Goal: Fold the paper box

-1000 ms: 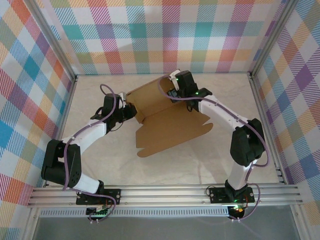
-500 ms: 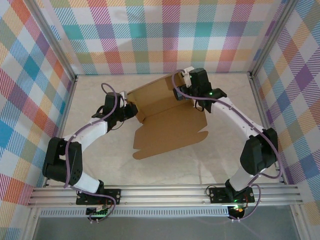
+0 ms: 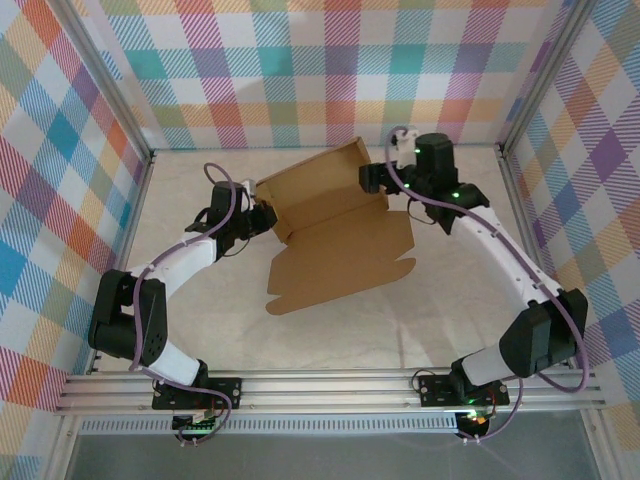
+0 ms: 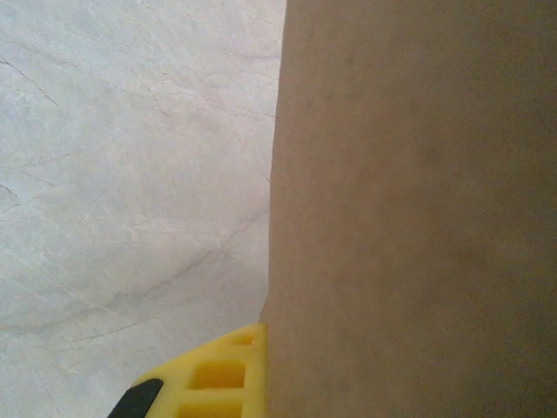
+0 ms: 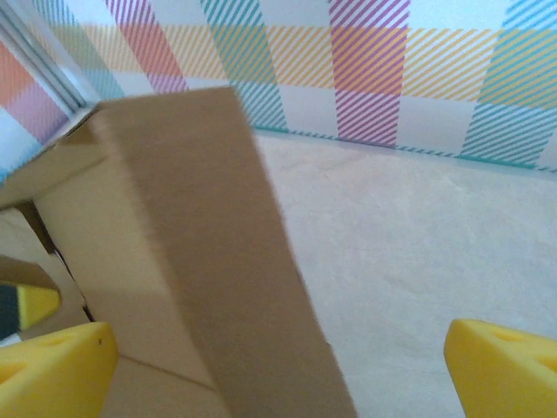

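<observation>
At mid-frame on the table (image 3: 450,320), the paper box (image 3: 340,250) stands half-raised, with the left gripper (image 3: 265,217) clamped shut on its left flap and the right gripper (image 3: 368,182), jaws wide apart, best straddling the upright wall squarely before closing.

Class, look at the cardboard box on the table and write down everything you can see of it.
The paper box is plain brown, unprinted corrugated cardboard, only partly folded. Its near panel, with notched edges, lies flat on the pale table; its far panel stands raised along a crease. The left hand is shut at its left end, apparently pinching a flap; the open right hand straddles the raised panel's right end.
</observation>
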